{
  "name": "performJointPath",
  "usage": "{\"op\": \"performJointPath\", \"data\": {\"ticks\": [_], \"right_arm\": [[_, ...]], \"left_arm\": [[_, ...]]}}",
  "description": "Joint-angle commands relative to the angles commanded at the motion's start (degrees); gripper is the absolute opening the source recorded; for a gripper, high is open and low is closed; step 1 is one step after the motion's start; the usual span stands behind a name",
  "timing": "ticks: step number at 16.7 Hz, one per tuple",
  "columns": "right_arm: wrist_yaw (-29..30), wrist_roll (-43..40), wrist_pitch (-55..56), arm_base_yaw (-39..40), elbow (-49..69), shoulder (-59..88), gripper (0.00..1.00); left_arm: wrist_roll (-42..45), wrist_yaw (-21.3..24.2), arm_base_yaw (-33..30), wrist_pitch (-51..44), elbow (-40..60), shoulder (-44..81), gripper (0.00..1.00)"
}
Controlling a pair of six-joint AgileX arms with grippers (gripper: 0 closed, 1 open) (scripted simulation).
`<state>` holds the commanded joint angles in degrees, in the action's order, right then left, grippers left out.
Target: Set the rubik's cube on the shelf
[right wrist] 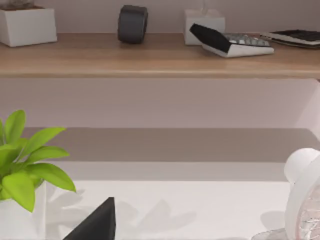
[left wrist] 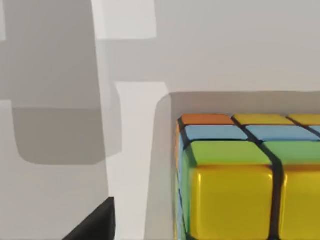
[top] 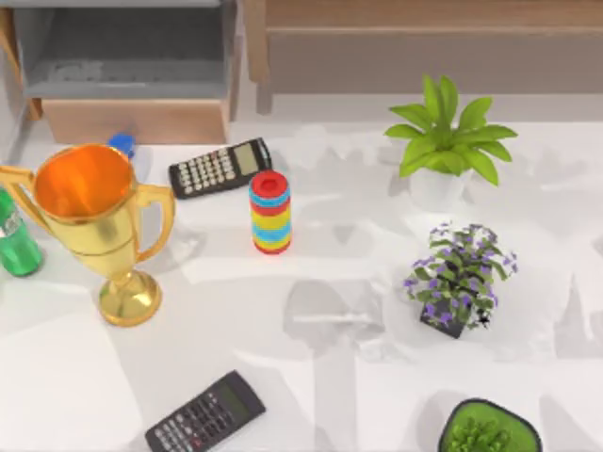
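The rubik's cube is showing up close in the left wrist view, sitting on a pale surface with its yellow, green, blue and orange squares facing the camera. A dark tip of the left end effector is poking in at the edge of that view, apart from the cube; whether it is open or closed cannot be told. The right end effector is likewise showing as one dark tip, looking toward the shelf, and its opening cannot be told either.

From above, the white counter is carrying a gold trophy, a stack of red, blue and yellow rings, two calculators, a green bottle, a leafy potted plant and a purple-flowered plant. The shelf is running along the far edge at the right, with a grey-lined box compartment at the left.
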<state>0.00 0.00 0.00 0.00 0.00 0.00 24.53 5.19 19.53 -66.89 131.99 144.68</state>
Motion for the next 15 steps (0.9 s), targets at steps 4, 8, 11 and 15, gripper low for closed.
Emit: {"op": "performJointPath", "data": {"ticks": [4, 8, 11, 15], "right_arm": [[0.0, 0.0, 0.0, 0.0, 0.0, 0.0, 1.00], [0.0, 0.0, 0.0, 0.0, 0.0, 0.0, 1.00], [0.0, 0.0, 0.0, 0.0, 0.0, 0.0, 1.00], [0.0, 0.0, 0.0, 0.0, 0.0, 0.0, 1.00]], "left_arm": [[0.0, 0.0, 0.0, 0.0, 0.0, 0.0, 0.85], [0.0, 0.0, 0.0, 0.0, 0.0, 0.0, 0.55], [0.0, 0.0, 0.0, 0.0, 0.0, 0.0, 0.32], [0.0, 0.0, 0.0, 0.0, 0.0, 0.0, 0.02]]}}
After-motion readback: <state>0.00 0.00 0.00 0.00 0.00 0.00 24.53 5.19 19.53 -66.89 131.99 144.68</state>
